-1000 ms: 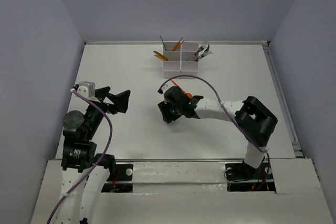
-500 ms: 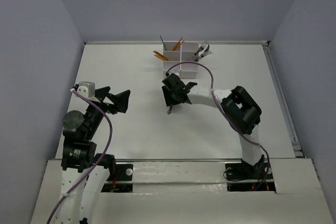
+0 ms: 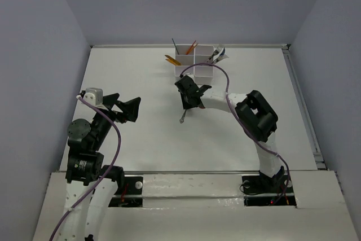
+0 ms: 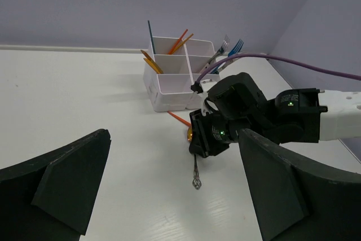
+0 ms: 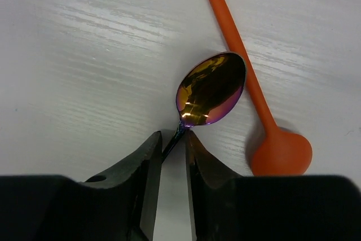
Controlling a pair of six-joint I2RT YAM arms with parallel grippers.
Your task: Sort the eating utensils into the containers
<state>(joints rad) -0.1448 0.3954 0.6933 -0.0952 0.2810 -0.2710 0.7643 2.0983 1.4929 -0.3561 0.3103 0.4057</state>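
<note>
My right gripper [image 5: 174, 136] is slightly open around the thin neck of a dark spoon with a shiny purple-gold bowl [image 5: 211, 88]. Its ornate handle sticks out behind the gripper [image 3: 182, 118], low over the table, and also shows in the left wrist view [image 4: 195, 176]. An orange spoon [image 5: 280, 153] lies on the table just beside it. The white containers [image 3: 194, 66] stand a short way beyond the right gripper [image 3: 187, 101], with orange sticks, a dark stick and blue and silver forks upright in their compartments [image 4: 175, 80]. My left gripper [image 3: 127, 108] is open and empty at the left.
The white table [image 3: 141, 134] is walled by grey panels at the back and sides. A purple cable [image 3: 217, 74] arches over the right arm close to the containers. The right arm's elbow [image 3: 256, 117] reaches across the middle right.
My right gripper has moved away from me toward the containers and turned, with the dark spoon's handle now trailing behind it. The left arm has not moved.
</note>
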